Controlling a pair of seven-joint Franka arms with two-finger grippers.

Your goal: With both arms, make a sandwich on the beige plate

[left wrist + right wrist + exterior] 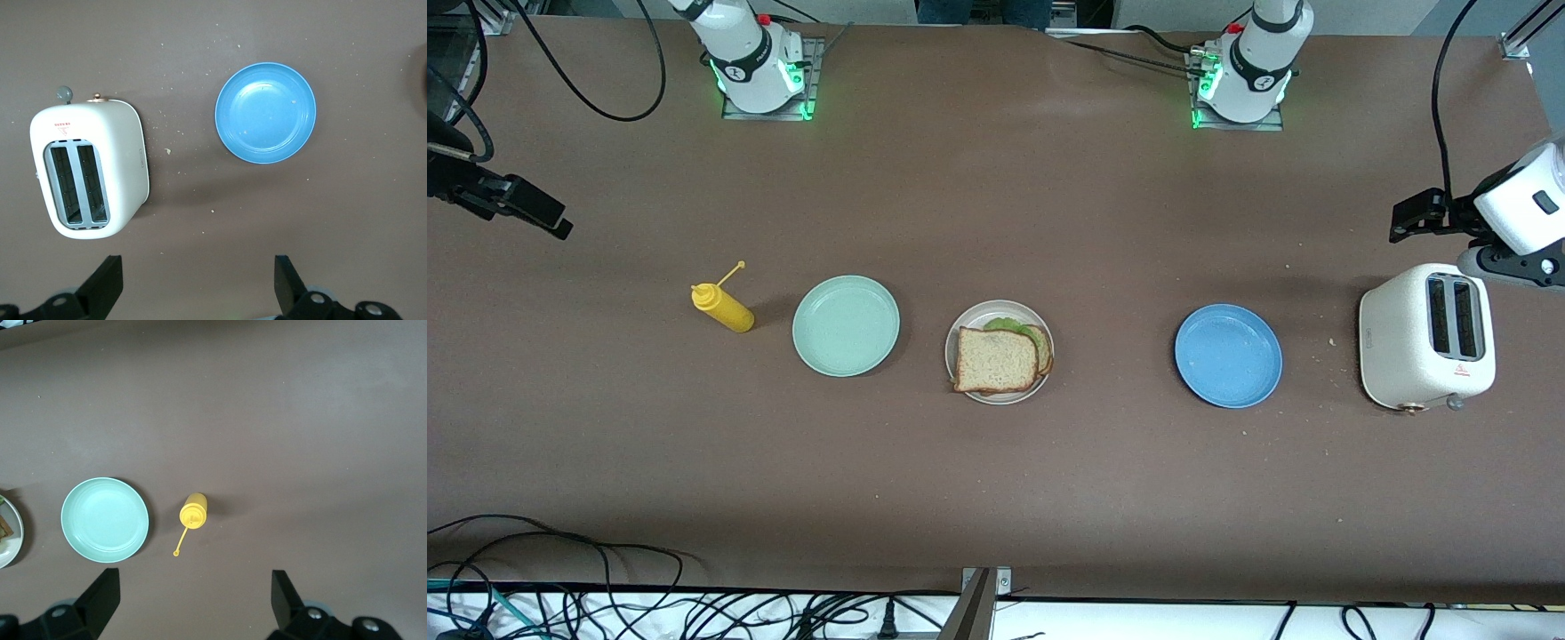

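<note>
1. Sandwich (997,359) sitting on beige plate (1000,353) at mid-desk (996,498); top bread slice skewed, lettuce edge (1009,324) peeking out on the side farther from the front camera.
2. Mint-green plate (846,325) just beside beige plate, toward right arm's end; nothing on it.
3. Yellow squeeze bottle (723,307) near mint-green plate, further toward right arm's end; upright, cap dangling on its strap.
4. Blue plate (1228,356) well apart from beige plate, toward left arm's end; a few crumbs on it.
5. White toaster (1426,337) near blue plate, further toward left arm's end; both slots bare, crumbs scattered between the two.
6. Left tool (199,283) high over desk beside toaster; fingers (288,280) spread wide, gripping nothing.
7. Right tool (193,600) high over desk past squeeze bottle; fingers (103,597) spread wide, gripping nothing.
</note>
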